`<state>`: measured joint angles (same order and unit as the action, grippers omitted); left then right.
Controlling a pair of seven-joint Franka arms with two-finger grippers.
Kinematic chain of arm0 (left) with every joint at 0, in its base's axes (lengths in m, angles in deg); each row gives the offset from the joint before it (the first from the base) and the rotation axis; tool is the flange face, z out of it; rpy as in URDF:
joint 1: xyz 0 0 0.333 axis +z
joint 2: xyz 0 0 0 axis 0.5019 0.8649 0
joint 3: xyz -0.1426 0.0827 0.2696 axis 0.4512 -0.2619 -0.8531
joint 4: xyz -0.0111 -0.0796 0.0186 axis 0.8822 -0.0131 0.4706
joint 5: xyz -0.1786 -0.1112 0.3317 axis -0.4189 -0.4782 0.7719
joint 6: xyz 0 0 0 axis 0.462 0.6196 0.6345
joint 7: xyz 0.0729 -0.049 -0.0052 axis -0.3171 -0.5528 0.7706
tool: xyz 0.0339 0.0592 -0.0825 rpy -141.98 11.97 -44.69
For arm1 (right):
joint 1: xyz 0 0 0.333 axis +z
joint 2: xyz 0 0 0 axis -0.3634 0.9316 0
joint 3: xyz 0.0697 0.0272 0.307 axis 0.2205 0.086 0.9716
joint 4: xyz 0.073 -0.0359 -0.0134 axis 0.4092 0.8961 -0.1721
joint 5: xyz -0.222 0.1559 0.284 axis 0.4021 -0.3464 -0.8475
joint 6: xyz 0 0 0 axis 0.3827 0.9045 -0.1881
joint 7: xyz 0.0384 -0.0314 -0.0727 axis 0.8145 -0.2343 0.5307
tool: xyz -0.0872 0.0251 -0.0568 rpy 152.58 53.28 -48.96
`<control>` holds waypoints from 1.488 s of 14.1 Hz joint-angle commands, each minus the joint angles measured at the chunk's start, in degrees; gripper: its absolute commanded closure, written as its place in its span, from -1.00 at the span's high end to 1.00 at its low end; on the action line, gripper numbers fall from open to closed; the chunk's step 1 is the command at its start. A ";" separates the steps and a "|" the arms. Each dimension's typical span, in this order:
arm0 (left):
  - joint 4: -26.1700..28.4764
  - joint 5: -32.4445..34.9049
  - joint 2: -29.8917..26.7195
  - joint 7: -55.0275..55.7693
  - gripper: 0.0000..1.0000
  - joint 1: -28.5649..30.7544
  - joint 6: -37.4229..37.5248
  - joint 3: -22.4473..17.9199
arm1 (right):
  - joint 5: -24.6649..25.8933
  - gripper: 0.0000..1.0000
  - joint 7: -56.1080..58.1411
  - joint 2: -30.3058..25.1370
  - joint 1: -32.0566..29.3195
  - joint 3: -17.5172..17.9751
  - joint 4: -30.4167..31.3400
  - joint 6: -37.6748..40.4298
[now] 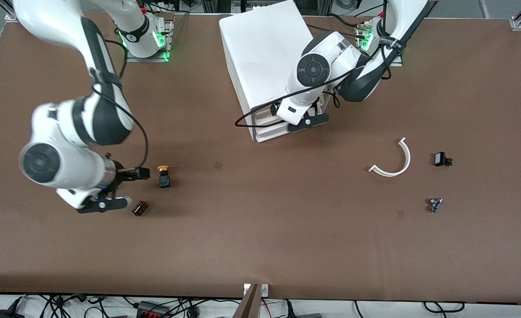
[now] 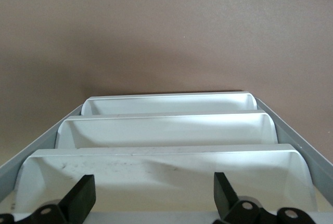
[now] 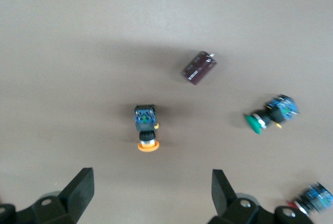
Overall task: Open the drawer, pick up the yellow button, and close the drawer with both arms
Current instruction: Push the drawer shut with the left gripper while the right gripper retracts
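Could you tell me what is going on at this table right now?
The orange-capped button lies on the table toward the right arm's end, and the right gripper hangs open above it, holding nothing. The left gripper is open at the white cabinet's drawers, gripping nothing.

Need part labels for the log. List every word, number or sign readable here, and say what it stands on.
No text can be read anywhere.
Left arm's black strap: white lettering, too blurred to read.
Right arm's black band: a white mark, illegible.
Button, dark red part and cabinet: no lettering seen.
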<state>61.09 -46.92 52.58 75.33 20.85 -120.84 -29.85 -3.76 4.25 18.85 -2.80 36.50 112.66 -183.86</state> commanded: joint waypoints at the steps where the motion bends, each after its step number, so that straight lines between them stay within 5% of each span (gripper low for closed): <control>1: 0.81 -0.12 -1.71 0.32 1.00 0.84 1.45 1.18 | -0.65 1.00 -0.32 -5.45 -0.32 -1.41 0.95 4.18; 4: -0.51 0.41 -2.58 -0.30 1.00 1.81 2.15 0.39 | -0.47 1.00 -0.93 -9.41 -0.14 -3.44 0.95 7.35; 7: -0.95 9.08 -5.13 -1.34 1.00 5.05 2.85 0.83 | -0.30 1.00 -1.02 -11.09 -0.23 -5.11 0.95 7.80; 12: -8.68 14.38 -5.05 -27.75 1.00 13.12 13.12 0.56 | -0.30 1.00 0.73 -12.75 -0.93 -7.40 0.86 8.42; 14: -11.14 14.38 -4.87 -39.44 1.00 17.17 15.33 0.39 | -0.82 1.00 1.61 -13.98 -4.70 -6.18 1.04 8.50; 17: -13.53 13.69 -5.57 -51.77 1.00 22.46 17.53 -0.22 | -0.38 1.00 3.54 -15.91 -12.51 0.14 1.21 8.50; 21: -11.17 4.49 -11.71 -65.30 1.00 20.28 18.68 -12.84 | -0.12 1.00 3.64 -18.11 -20.70 5.34 1.56 8.68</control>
<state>47.51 -37.14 45.67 17.00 43.16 -103.14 -36.46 -3.76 7.22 2.97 -20.29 38.50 112.80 -175.71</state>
